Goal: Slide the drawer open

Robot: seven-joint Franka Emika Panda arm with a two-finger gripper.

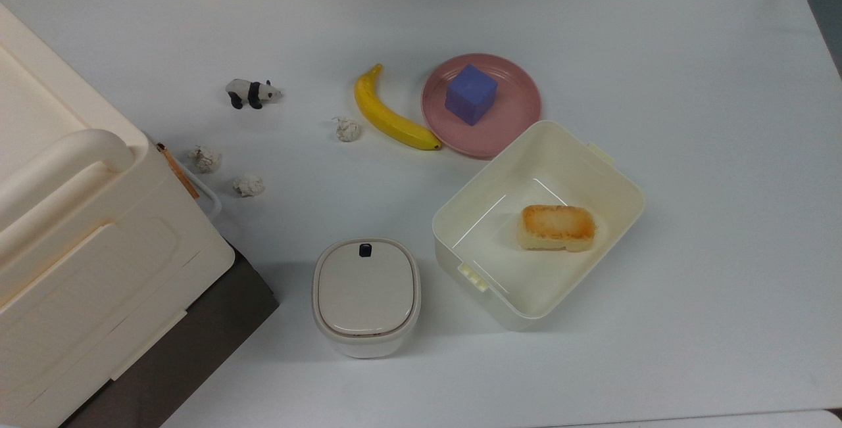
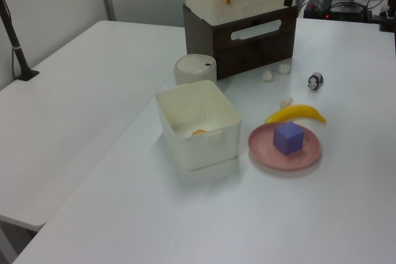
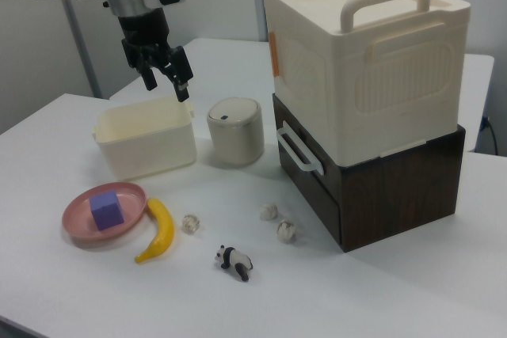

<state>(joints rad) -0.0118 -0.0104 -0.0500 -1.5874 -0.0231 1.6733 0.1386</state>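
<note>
A: The drawer (image 3: 313, 165) sits shut in the dark wooden cabinet (image 3: 396, 187) under the large cream box (image 3: 364, 61), its white loop handle (image 3: 298, 150) facing the crumpled paper balls (image 3: 277, 222) on the table (image 3: 412, 290).

B: So the opening step hasn't begun?

A: I'd judge not. The pincer (image 3: 165, 78) hangs above the cream bin (image 3: 146, 138), fingers parted, holding nothing. Next it must reach that handle and pull outward.

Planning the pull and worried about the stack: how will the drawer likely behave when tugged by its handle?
The drawer sits flush in the dark cabinet, so it probably slides straight out. Its white loop handle looks rigid enough to hook. The large cream box on top likely weighs the cabinet down, so it shouldn't shift much.
</note>
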